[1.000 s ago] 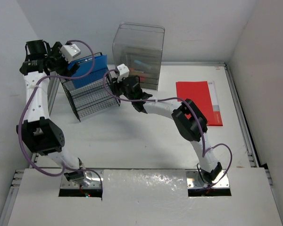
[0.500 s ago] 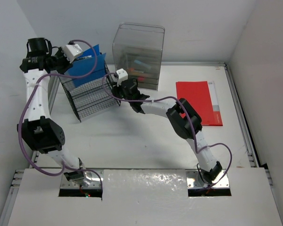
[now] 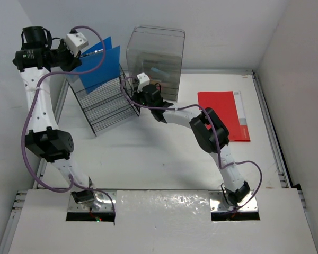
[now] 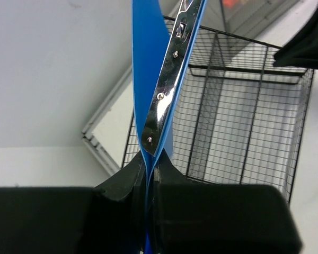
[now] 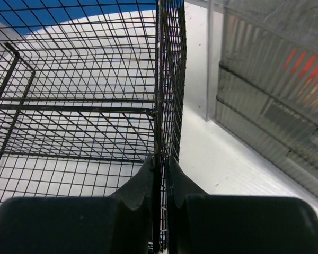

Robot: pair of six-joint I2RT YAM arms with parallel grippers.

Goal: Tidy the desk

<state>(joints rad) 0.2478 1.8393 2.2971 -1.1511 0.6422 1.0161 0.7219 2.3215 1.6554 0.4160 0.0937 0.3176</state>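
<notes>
Pinching a blue folder (image 3: pixel 99 62) with the left gripper (image 4: pixel 150 165), shut tight on the folder's edge, in the upper left of the top view, just above the black wire rack (image 3: pixel 110 108). Clamping the right wall of that rack with the right gripper (image 5: pixel 161 165), closed on the wire, near upper centre. Under everything, filling the middle of the frame: the white worktop (image 3: pixel 148 153). On it, at the back, a clear drawer box (image 3: pixel 156 53); at the right, a red folder (image 3: pixel 222 114) lying flat.

Purple cables (image 3: pixel 24 138) are looping along white, black-jointed arms (image 3: pixel 40 106) from silver six-o'clock base plates (image 3: pixel 95 203) to the matte-black left gripper (image 4: pixel 149 168) and right gripper (image 5: pixel 160 165).
</notes>
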